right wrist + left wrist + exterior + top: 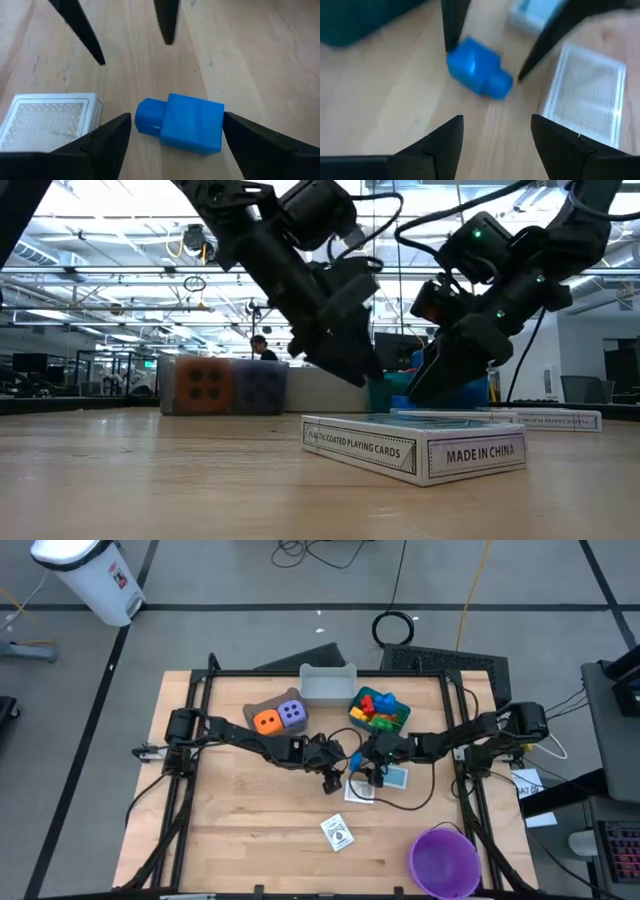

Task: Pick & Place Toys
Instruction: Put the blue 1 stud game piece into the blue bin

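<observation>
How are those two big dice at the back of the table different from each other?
The orange die shows black pips on top, and the purple die shows black ones too. From above, the orange die lies on the side of the left arm's base, and the purple die is beside the grey bin. They share size and cube shape, and sit touching, side by side, both in the same brown bin.

You see the blue brick (479,72) blurred in the left wrist view; in the low view the arms hide part of it.
</observation>
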Available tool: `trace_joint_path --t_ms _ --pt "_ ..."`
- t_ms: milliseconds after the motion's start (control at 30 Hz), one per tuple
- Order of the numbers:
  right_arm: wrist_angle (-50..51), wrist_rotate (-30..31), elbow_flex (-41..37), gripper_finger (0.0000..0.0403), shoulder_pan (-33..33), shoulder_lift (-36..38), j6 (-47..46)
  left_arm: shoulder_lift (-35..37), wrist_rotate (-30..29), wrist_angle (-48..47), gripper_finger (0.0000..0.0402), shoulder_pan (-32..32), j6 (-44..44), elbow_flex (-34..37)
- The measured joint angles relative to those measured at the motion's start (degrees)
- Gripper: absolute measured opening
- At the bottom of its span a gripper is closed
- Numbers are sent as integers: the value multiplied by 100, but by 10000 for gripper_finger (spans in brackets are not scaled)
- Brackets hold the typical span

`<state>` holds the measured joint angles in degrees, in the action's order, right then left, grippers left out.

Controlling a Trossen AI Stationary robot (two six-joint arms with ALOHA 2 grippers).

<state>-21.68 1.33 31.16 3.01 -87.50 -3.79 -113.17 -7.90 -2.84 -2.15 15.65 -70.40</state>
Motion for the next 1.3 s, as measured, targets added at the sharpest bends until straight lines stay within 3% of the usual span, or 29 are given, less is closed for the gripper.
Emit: trace_joint_path --t_ms 200,333,467,933,1300 --pt "87 -10 2 329 0 1 3 -76 24 -10 237 1 -8 14" --pt "154 -152 -3 321 2 1 -33 -76 20 29 237 20 4 12" --pt "143 -605 -3 292 -10 1 -57 -76 17 59 237 22 14 12" --pt "146 -595 -3 157 -9 1 192 -76 15 52 237 17 20 12" --pt "185 -608 -3 82 -9 1 679 -75 11 51 237 20 20 10"
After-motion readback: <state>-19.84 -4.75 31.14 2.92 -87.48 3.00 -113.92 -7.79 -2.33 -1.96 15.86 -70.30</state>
